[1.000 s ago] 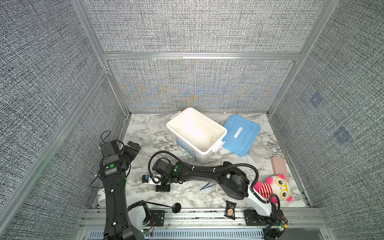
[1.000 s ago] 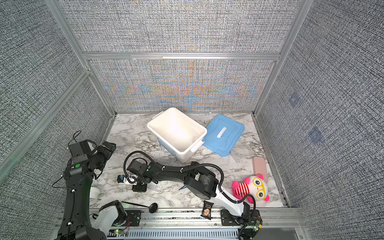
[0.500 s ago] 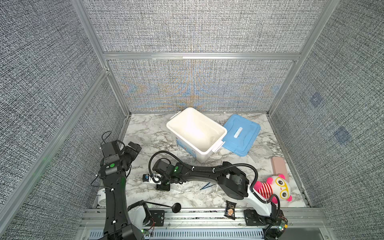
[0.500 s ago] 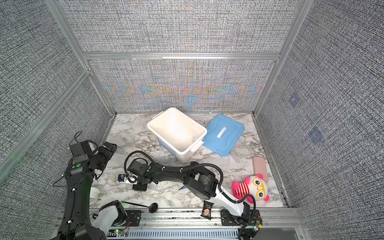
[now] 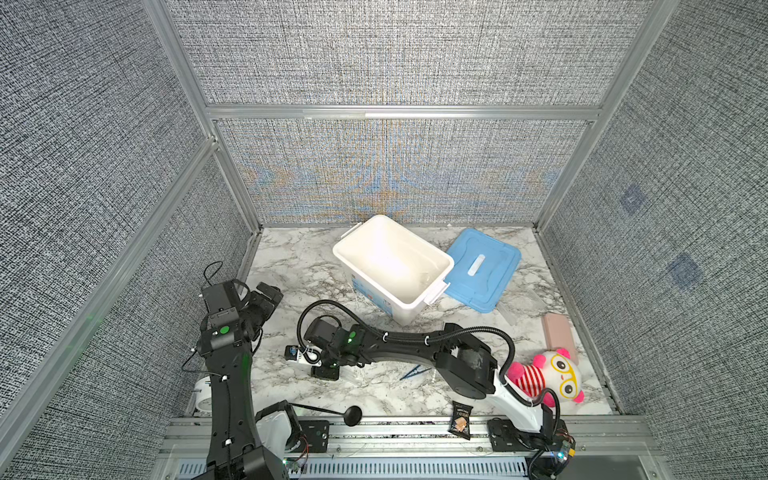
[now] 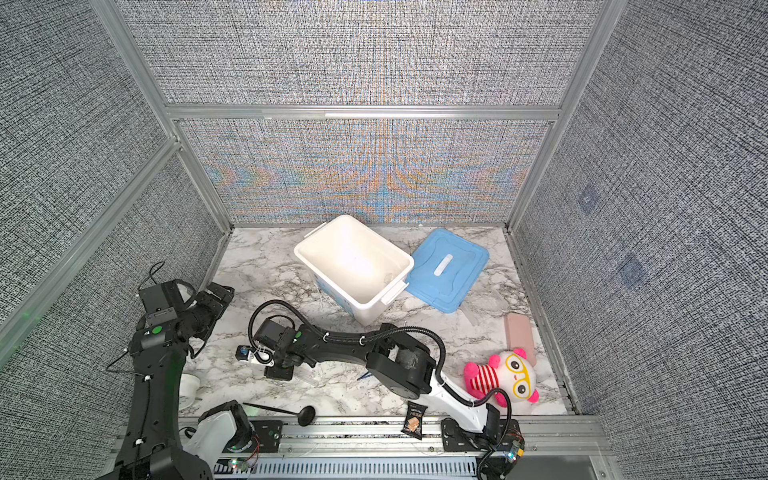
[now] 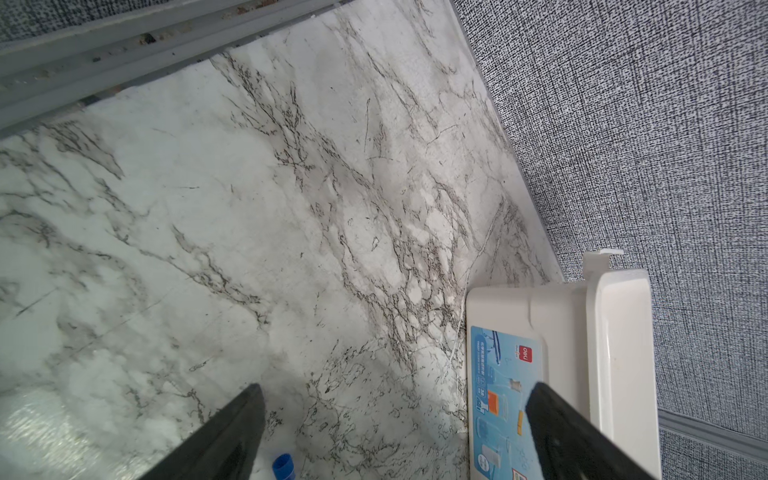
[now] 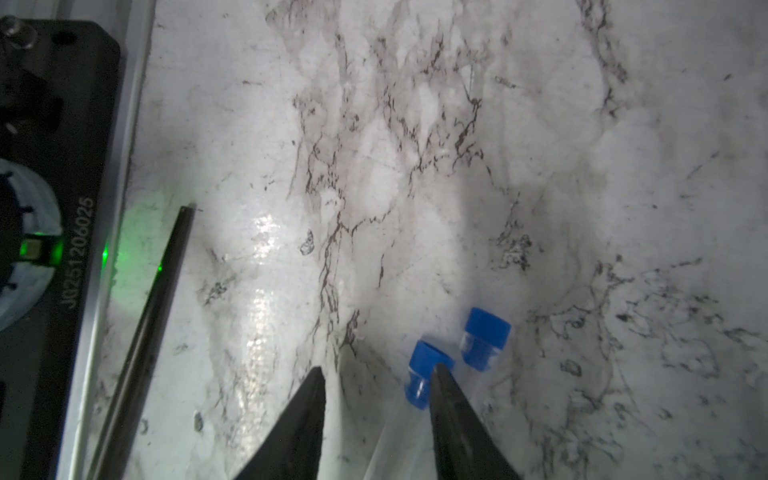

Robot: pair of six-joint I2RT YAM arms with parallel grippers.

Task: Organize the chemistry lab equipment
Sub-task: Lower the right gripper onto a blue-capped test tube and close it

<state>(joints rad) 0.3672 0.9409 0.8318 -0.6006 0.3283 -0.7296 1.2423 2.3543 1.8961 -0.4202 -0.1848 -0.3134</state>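
Note:
Two clear blue-capped tubes lie side by side on the marble in the right wrist view, one tube (image 8: 424, 374) against the inside of a finger, the other tube (image 8: 484, 336) just beyond. My right gripper (image 8: 378, 378) reaches across to the front left (image 5: 328, 371) and stands part open over them, gripping nothing. Dark blue tweezers (image 5: 415, 372) lie under the right arm. My left gripper (image 5: 270, 293) hangs wide open and empty above the left of the table; its wrist view shows one blue cap (image 7: 284, 465) near a finger.
An open white box (image 5: 345, 257) stands at the back middle, with its blue lid (image 5: 482, 270) beside it. A pink plush toy (image 5: 548, 376), a pink block (image 5: 559, 340) and a black snack packet (image 5: 460, 419) sit front right. A black long-handled scoop (image 5: 332, 411) lies at the front edge.
The right gripper's jaws have parted slightly over the tubes. Both arms have barely moved.

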